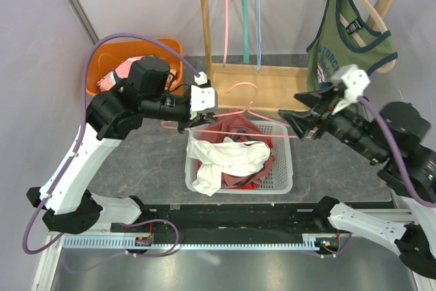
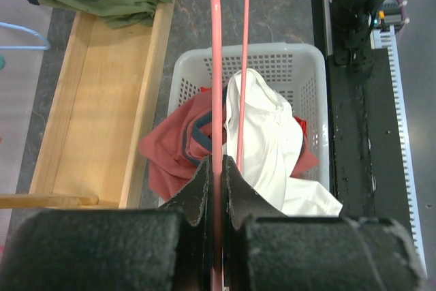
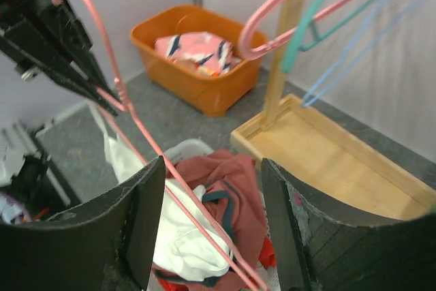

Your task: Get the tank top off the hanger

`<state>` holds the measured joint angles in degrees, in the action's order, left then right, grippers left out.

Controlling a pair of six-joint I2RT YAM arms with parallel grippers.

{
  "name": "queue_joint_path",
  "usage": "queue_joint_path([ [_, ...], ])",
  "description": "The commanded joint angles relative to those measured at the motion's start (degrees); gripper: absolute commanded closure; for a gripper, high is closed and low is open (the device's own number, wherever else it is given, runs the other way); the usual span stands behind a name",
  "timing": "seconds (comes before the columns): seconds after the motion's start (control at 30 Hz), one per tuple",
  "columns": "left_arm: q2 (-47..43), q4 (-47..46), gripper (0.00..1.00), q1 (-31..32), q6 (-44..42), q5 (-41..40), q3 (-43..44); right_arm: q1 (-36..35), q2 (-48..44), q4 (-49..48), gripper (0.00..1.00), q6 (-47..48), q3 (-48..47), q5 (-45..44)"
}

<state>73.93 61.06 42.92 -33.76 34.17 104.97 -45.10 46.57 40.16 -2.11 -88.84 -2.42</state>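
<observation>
Grey tabletop [image 1: 136, 151] is occupied by a white basket [image 1: 290, 168], where the red tank top [image 1: 231, 126] is seen lying, off the pink hanger [image 2: 215, 66]. That hanger is clamped by the left gripper [image 2: 216, 172]; the right gripper [image 1: 293, 124] is spread, empty. Removal is judged done.

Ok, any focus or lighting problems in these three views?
Top external: evenly lit and mostly sharp, but the moving right gripper is motion-blurred. Left wrist: the left end effector is a dark blur at the bottom; pink hanger and basket are crisp. Right wrist: the right end effector is soft, orange bin reasonably clear.
</observation>
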Motion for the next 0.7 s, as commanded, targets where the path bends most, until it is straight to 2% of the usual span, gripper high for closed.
queue_joint_path([
  [0.0, -0.54, 2.13, 0.98, 1.64, -5.0, -2.09, 1.64, 0.01, 1.94, -0.53, 0.34, 6.58, -1.59, 13.91],
  [0.1, -0.63, 2.49, 0.98, 2.17, -5.62, -1.92, 1.2, 0.1, 5.11, 3.6, 0.32, 8.08, -3.53, 18.4],
  [0.23, -0.63, 2.57, 0.98, 2.52, -5.88, -2.01, 1.47, 0.01, 8.36, 6.94, 0.32, 10.54, -3.98, 18.24],
  [0.67, -0.98, 3.98, 0.98, 2.87, -6.5, -1.13, 2.52, 0.01, 9.77, 6.51, 0.33, 12.39, -0.55, 23.68],
])
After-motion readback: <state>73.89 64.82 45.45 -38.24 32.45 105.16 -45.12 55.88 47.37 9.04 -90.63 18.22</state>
